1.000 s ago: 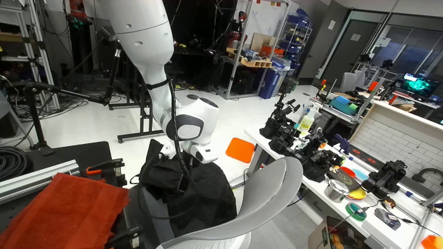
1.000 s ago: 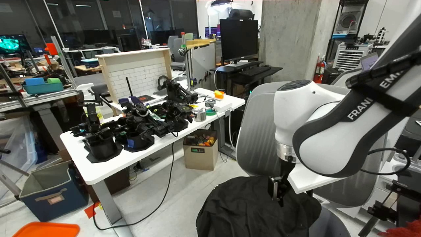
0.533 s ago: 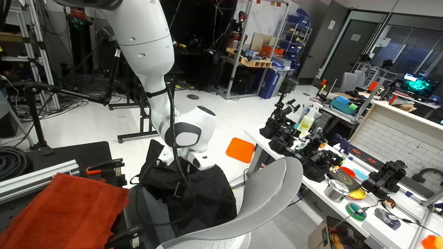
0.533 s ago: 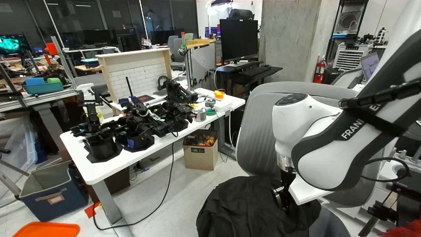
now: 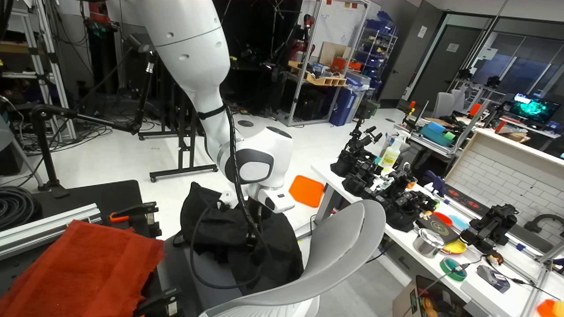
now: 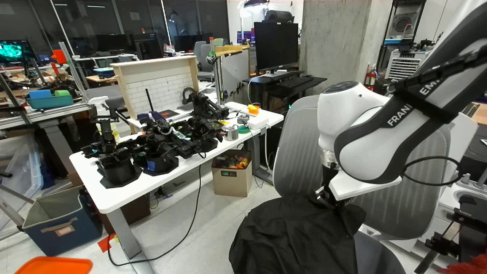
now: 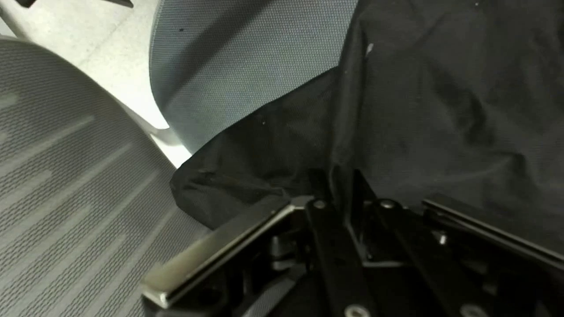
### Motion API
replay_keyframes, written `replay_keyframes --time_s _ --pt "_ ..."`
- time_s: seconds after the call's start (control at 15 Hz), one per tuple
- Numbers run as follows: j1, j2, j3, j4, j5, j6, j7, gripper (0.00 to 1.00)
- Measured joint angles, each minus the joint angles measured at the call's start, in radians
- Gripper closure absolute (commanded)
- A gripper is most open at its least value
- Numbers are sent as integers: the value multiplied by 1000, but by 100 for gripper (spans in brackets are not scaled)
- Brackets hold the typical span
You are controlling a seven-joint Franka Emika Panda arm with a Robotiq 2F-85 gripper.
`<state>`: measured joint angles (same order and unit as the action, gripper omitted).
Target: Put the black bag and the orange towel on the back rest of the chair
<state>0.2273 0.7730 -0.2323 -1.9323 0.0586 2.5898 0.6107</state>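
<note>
On the mesh chair (image 6: 298,152) slumps a creased black bag (image 6: 291,234).

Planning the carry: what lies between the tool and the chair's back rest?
In the wrist view, a flap of the black bag lies between the tool and the back rest; whether that flap touches the back rest, I can't tell.

Metal pot (image 5: 428,244) on a white table (image 6: 93,190), beige bin (image 6: 231,184) and orange tray (image 5: 306,191) on the floor (image 6: 209,228)
</note>
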Motion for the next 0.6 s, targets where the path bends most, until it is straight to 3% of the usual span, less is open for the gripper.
replay_keyframes --time_s 0.33,0.6 --pt "-33 -71 -45 -26 -14 0 -2 99" --pt "-30 -219 -71 -135 -86 25 -7 99"
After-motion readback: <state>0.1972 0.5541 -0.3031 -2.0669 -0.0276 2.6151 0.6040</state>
